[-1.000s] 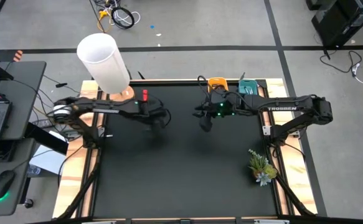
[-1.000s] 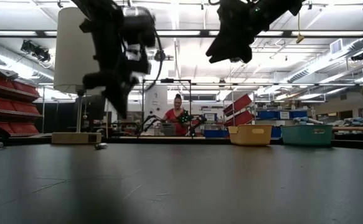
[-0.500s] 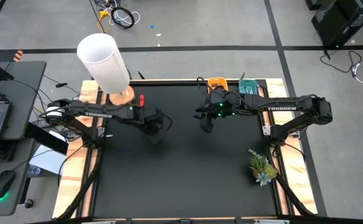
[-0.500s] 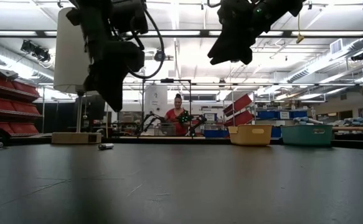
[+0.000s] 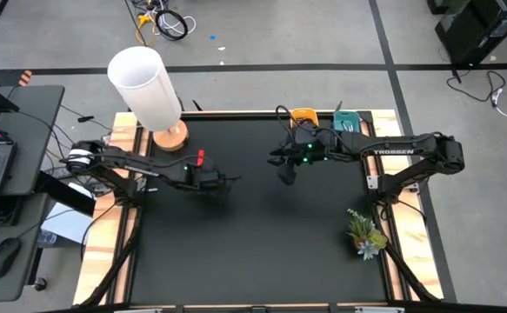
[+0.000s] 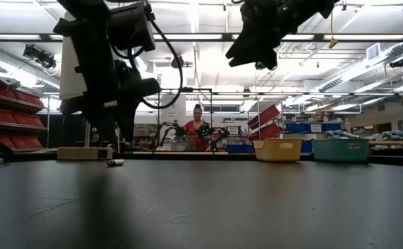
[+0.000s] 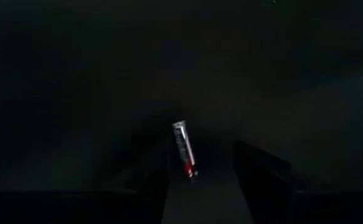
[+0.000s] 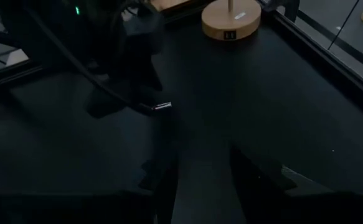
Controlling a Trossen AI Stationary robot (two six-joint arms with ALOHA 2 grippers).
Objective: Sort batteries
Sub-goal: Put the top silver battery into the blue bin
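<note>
One battery [image 7: 185,150], a thin silver cylinder with a dark and red end, lies on its side on the black mat; it also shows in the low view [image 6: 115,163] and the right wrist view [image 8: 162,106]. My left gripper [image 7: 203,180] hangs open just above it at the mat's left middle [image 5: 224,181], pointing steeply down, one finger on either side and clear of it. My right gripper [image 5: 286,173] hangs open and high over the mat's far middle, with nothing between its fingers [image 8: 209,186].
A lamp with a white shade [image 5: 144,85] stands on a round wooden base [image 5: 168,135] at the far left corner. A yellow tray [image 5: 303,116] and a teal tray [image 5: 346,122] sit at the far edge. A small plant [image 5: 364,233] stands at the right. A person [image 6: 198,128] is in the room behind.
My left gripper has moved toward the table's near edge and sunk closer to the mat. Its wrist has rolled about, and its fingers have opened from shut. The battery lies where it was.
</note>
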